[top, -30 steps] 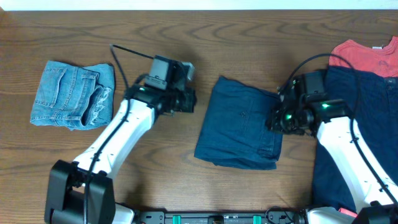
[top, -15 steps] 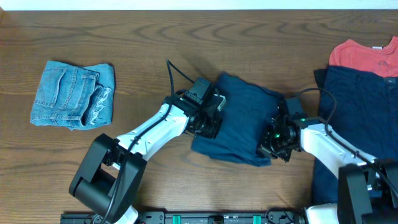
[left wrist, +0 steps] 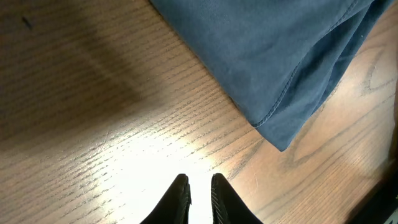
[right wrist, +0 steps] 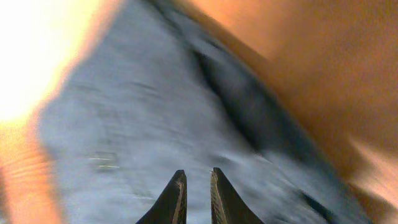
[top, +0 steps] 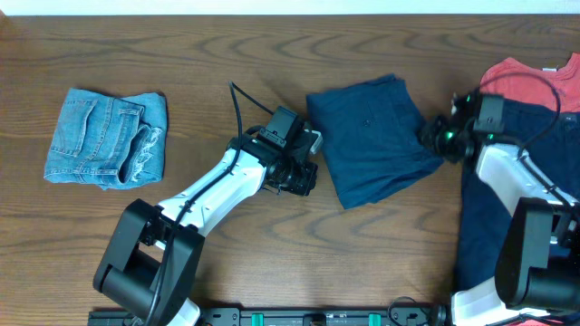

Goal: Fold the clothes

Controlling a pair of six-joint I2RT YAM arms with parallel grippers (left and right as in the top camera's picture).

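Navy shorts [top: 373, 138] slid rightward, rotated; soft, folded, rumpled rectangle.

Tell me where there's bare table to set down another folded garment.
Widest bare wood: the front strip between the left arm, the folded navy shorts and the right arm. Also free: the back strip between the folded light-blue denim shorts and the navy shorts. Crowded: the right edge, under the red T-shirt and dark navy garments.
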